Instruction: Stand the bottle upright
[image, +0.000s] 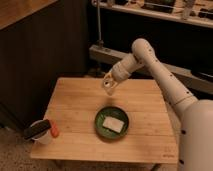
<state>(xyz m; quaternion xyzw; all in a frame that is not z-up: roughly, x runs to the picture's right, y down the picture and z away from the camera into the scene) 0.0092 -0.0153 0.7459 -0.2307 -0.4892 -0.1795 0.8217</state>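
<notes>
claw (110, 88) hung over the far part of the tabletop (75, 102), shut with no bottle in it, clear of the wood. judged: bottle not grasped; setting it upright and releasing it were outstanding.

**No writing can be read**

No letter, number, brand or sign is legible anywhere in the camera view. The white robot arm (165, 75) carries no readable mark, and neither do the green bowl (100, 128) or the white cup (41, 140). The gripper (108, 86), also without any label, hangs over the far part of the wooden table (75, 100), behind the green bowl.
</notes>
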